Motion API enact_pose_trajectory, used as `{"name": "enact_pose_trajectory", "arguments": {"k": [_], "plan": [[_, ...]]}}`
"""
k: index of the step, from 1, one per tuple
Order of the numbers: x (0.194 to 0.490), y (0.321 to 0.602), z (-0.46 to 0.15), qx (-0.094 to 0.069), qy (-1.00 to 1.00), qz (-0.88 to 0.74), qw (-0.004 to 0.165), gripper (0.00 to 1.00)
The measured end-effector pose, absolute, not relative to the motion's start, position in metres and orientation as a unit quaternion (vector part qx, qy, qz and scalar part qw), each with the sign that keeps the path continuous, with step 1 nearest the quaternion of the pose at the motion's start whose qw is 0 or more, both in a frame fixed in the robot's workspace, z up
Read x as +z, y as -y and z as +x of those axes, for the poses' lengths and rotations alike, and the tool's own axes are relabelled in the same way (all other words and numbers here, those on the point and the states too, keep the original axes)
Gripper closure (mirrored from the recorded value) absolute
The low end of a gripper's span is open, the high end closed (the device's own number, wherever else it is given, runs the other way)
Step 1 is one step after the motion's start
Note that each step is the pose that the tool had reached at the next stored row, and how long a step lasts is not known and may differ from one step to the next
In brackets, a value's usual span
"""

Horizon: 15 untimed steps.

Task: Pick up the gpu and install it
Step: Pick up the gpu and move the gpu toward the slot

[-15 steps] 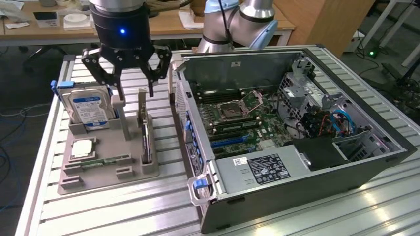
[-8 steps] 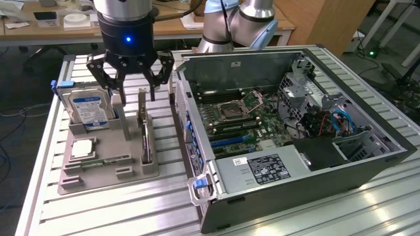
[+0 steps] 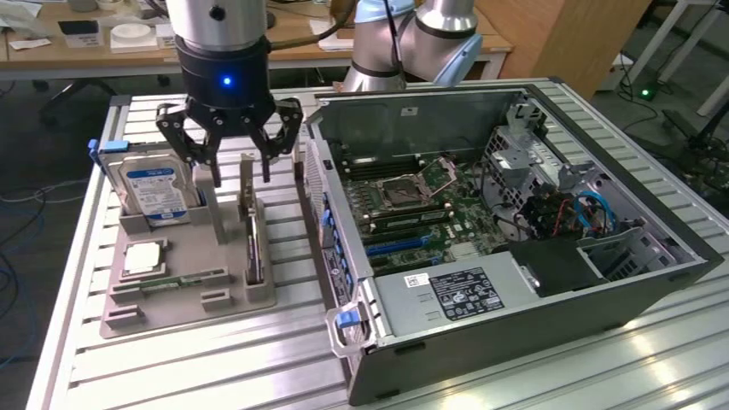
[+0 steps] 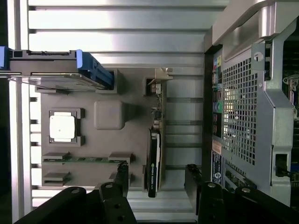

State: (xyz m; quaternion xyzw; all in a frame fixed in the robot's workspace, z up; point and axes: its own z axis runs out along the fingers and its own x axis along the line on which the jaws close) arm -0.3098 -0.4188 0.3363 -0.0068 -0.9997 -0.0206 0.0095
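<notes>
The gpu (image 3: 252,241) stands on its long edge in a slot of the grey parts holder (image 3: 183,303), beside the open computer case (image 3: 501,205). In the wrist view the gpu (image 4: 153,161) appears edge-on, black cooler on one face and silver bracket at its far end. My gripper (image 3: 236,166) hangs open just above the card's cooler end, with nothing held. Its two black fingers (image 4: 122,175) straddle the line of the card in the wrist view, and the gripper (image 4: 157,178) sits over the cooler end.
A hard drive (image 3: 154,192) with a blue-white label stands in the holder next to the gripper. A processor chip (image 3: 142,256) and a memory stick (image 3: 173,280) lie lower on the holder. The case wall (image 4: 252,107) rises close beside the card. Everything rests on a slatted metal table (image 3: 228,359).
</notes>
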Motion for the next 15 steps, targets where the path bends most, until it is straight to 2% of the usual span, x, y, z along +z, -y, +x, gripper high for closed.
{"name": "enact_pose_trajectory", "arguments": {"k": [15], "plan": [[0.310, 0.420, -0.310, -0.020, 1.000, -0.006, 0.009, 0.40]]}}
